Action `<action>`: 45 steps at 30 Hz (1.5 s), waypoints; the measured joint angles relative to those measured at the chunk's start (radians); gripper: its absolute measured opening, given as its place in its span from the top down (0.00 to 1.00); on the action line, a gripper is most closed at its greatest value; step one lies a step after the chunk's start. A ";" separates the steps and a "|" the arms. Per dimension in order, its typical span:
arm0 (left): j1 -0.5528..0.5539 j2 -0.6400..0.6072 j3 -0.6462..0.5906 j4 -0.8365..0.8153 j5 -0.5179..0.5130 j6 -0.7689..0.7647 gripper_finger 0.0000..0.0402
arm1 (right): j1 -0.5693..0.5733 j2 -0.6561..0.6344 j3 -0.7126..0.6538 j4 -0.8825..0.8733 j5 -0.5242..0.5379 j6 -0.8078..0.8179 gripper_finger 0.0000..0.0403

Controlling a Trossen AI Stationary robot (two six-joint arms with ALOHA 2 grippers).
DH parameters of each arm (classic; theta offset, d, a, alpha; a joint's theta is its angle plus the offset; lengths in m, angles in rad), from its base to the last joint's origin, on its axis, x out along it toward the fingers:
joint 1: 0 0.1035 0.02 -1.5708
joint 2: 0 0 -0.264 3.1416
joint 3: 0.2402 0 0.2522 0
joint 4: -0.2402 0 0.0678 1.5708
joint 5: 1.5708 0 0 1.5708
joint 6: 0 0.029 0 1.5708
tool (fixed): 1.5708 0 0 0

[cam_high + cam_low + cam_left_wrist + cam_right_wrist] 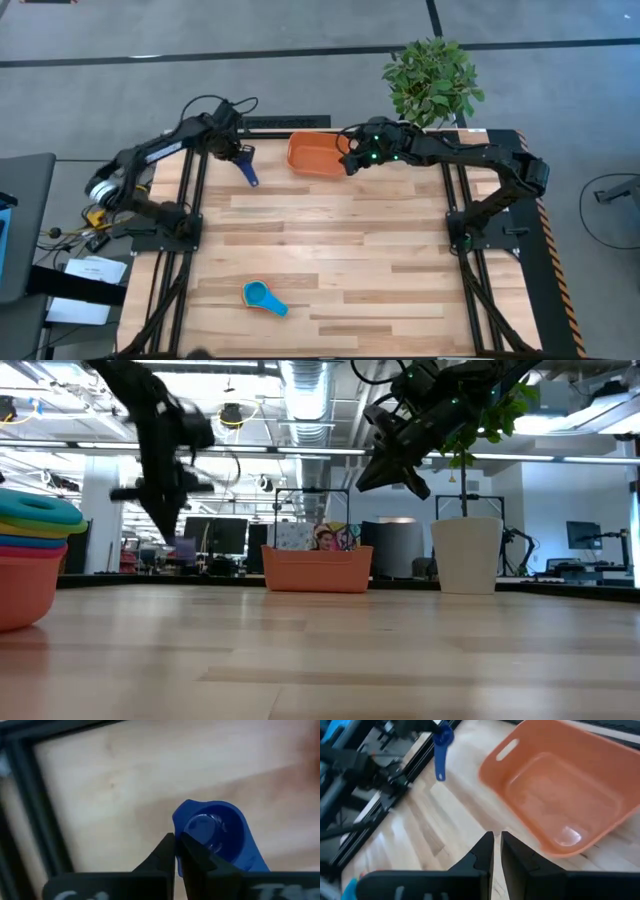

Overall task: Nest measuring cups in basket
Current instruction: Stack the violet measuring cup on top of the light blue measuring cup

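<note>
A blue measuring cup (217, 832) hangs in my left gripper (177, 842), which is shut on it above the table's far left (243, 158). Its short handle (440, 770) points down. The orange basket (312, 155) stands at the far middle of the table, with nothing in it (560, 795). My right gripper (497, 847) is slightly open, holds nothing and hovers beside the basket's right end (349, 162). A nested stack of several measuring cups (264, 297) rests on the table near the front edge and fills the left of the low view (30, 550). My left gripper pinches the blue cup's rim (181, 822) on the side away from the handle, one finger seemingly inside the bowl and one outside. The fingers slant steeply down from above. The cup hangs clear of the table, with its handle below the bowl (444, 737).
A white plant pot (465, 555) with green leaves (432, 75) stands at the far right behind the basket. Black frame rails (190, 200) run along the table's left and right sides. Bare wood lies between the basket and the cup stack.
</note>
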 joint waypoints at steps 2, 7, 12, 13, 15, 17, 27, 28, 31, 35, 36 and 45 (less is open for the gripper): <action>-0.061 -0.089 0.000 -0.065 -0.033 -0.089 0.99 | 0.002 0.000 0.000 0.000 -0.038 -0.032 0.85; -0.318 -0.305 0.000 -0.241 -0.133 -0.435 1.00 | 0.022 0.000 0.000 -0.016 -0.160 -0.091 0.85; -0.713 -0.428 0.000 -0.315 -0.255 -0.896 1.00 | 0.082 0.000 0.000 -0.103 -0.213 -0.176 0.85; -0.796 -0.431 0.000 -0.314 -0.286 -0.985 1.00 | 0.098 0.000 0.000 -0.122 -0.214 -0.198 0.85; -0.961 -0.419 0.000 -0.307 -0.349 -1.151 1.00 | 0.130 0.000 0.000 -0.153 -0.214 -0.237 0.85; -1.102 -0.375 0.000 -0.279 -0.407 -1.287 1.00 | 0.162 0.000 0.000 -0.174 -0.210 -0.267 0.85; -1.382 0.016 0.132 -0.222 -0.368 -1.577 1.00 | 0.275 0.000 0.000 -0.191 -0.180 -0.250 0.85; -1.388 0.048 0.165 -0.237 -0.364 -1.575 1.00 | 0.282 0.000 0.000 -0.191 -0.176 -0.245 0.85; -1.403 0.127 0.263 -0.295 -0.350 -1.559 1.00 | 0.302 0.000 0.000 -0.188 -0.159 -0.221 0.85; -1.431 0.187 0.371 -0.332 -0.342 -1.556 1.00 | 0.320 0.000 0.000 -0.180 -0.103 -0.165 0.85; -1.443 0.199 0.393 -0.332 -0.337 -1.560 1.00 | 0.325 0.000 0.000 -0.174 -0.090 -0.156 0.85; -1.630 0.271 0.460 -0.327 -0.265 -1.747 1.00 | 0.336 0.000 0.000 -0.149 -0.033 -0.101 0.85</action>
